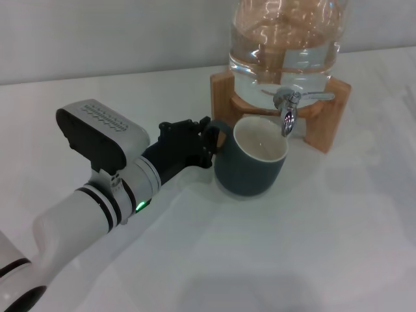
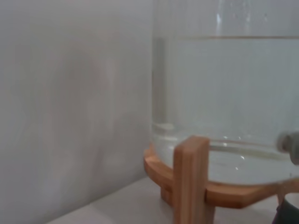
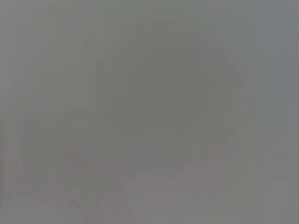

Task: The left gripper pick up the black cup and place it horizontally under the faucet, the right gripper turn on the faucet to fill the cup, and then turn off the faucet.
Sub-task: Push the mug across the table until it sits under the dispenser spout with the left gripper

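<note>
The black cup (image 1: 250, 172), a dark teal-grey mug with a cream inside, is held slightly tilted over the white table with its mouth just left of the faucet's spout. The faucet is a small chrome spigot with its flat lever lying sideways. My left gripper (image 1: 209, 142) reaches in from the left and is closed on the cup's handle at the cup's left side. In the left wrist view a dark corner of the cup (image 2: 287, 215) and a grey bit of the faucet (image 2: 292, 147) show at the edge. The right gripper is out of view, and the right wrist view shows only flat grey.
A large glass jar (image 1: 286, 45) of water sits on a wooden stand (image 1: 328, 127) behind the cup. The jar (image 2: 224, 93) and the stand (image 2: 191, 177) fill the right half of the left wrist view. A white wall runs behind, and white table (image 1: 292, 260) lies in front.
</note>
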Robot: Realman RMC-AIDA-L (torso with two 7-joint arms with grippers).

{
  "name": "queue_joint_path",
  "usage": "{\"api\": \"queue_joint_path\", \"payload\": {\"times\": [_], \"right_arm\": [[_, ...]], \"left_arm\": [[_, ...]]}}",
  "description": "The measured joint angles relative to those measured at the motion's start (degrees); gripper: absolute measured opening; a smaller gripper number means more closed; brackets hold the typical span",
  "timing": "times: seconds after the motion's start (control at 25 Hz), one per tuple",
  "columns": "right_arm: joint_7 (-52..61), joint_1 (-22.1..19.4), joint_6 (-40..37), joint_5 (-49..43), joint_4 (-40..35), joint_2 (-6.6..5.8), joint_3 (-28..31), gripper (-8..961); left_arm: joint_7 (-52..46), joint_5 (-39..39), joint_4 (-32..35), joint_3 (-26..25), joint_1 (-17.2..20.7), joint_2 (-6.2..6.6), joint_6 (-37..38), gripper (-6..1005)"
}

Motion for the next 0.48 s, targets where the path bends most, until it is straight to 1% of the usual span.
{"api": "queue_joint_path", "payload": {"times": [0.28,0.48], "right_arm": [[0.1,0.0,0.4,0.0,0.3,0.15,0.0,808],[0.1,0.1,0.4,-0.1,0.4,0.44,-0.1,808]], "left_arm": [[0.1,3.5,-0.4,0.0,-0.3,-0.11,-0.4,145],[1.7,3.3,-0.8,-0.2,-0.7,-0.30,-1.4,145]]}}
